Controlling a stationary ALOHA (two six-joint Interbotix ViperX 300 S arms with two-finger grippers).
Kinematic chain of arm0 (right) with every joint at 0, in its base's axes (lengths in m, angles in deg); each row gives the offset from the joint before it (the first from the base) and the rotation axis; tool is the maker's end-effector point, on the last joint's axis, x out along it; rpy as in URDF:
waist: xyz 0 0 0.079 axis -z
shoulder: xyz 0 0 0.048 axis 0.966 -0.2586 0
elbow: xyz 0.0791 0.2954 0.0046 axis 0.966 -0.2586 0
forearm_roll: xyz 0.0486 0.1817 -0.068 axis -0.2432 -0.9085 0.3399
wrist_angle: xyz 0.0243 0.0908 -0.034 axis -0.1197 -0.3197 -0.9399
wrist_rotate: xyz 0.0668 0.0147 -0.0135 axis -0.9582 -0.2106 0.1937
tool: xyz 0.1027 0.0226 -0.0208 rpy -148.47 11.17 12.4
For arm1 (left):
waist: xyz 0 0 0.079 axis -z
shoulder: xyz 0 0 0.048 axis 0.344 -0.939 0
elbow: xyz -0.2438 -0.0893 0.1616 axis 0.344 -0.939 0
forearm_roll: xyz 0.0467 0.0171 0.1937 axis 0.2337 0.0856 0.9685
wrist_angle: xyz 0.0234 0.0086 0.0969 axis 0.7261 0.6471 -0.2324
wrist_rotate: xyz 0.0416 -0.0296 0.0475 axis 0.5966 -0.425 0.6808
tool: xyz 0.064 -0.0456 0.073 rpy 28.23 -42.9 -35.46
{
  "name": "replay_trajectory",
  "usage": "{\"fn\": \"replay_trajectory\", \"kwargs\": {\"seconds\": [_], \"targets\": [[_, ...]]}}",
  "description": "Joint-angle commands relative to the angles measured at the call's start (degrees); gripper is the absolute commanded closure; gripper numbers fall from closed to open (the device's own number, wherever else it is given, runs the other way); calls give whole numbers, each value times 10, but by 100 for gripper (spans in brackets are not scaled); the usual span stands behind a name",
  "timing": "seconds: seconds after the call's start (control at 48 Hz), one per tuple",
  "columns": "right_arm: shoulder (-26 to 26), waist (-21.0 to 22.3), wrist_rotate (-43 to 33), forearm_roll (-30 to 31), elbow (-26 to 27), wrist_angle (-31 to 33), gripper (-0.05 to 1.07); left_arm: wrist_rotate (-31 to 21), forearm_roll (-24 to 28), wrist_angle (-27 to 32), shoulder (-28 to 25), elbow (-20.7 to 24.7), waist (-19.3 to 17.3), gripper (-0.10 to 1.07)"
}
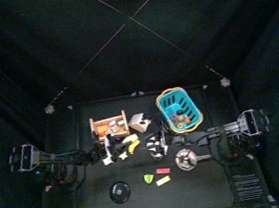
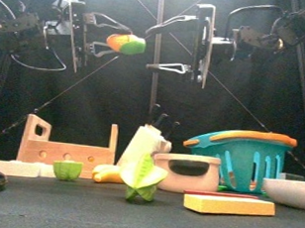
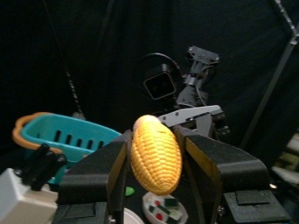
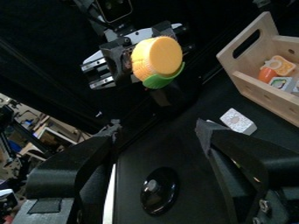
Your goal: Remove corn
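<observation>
Top view: too small and crowded to pick out the corn; teal basket (image 1: pixel 179 108) toward the right, wooden crate (image 1: pixel 111 127) left of it, both arms meeting over the table's middle.

Front view: corn (image 2: pixel 121 44) aloft, well above the table, clamped in the left gripper (image 2: pixel 84 36). Long axis roughly level, yellow end toward the right gripper (image 2: pixel 201 45), green husk end beneath. Right gripper just beside, jaws wide apart, nothing between them. Below on the table (image 2: pixel 94 213): crate, a green star fruit, a bowl (image 2: pixel 188 172), the basket.

Left wrist view: corn (image 3: pixel 156 154) squeezed between the two jaws, lying lengthwise along them, tip pointing away from the camera toward the other arm.

Right wrist view: rounded yellow end of the corn (image 4: pixel 156 56) facing this camera, green at its base, held by the opposite gripper; own fingers (image 4: pixel 239 147) spread, not touching it.
</observation>
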Motion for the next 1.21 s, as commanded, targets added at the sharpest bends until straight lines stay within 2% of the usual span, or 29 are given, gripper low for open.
{"fn": "replay_trajectory", "kwargs": {"seconds": [0.0,0.083,0.292,0.75,1.188], "targets": [[15,2,3,5,7,-3,4,-50,22,-1,1,2,-19,35],[13,3,1,5,11,-3,4,-81,48,-2,0,1,-29,35],[5,13,-1,-3,27,-2,4,-87,92,-2,-4,11,-31,35],[-24,26,1,0,60,-1,4,-87,94,-2,-36,35,-30,35],[-24,26,2,5,58,-1,5,-87,91,-3,-37,33,-33,35]]}}
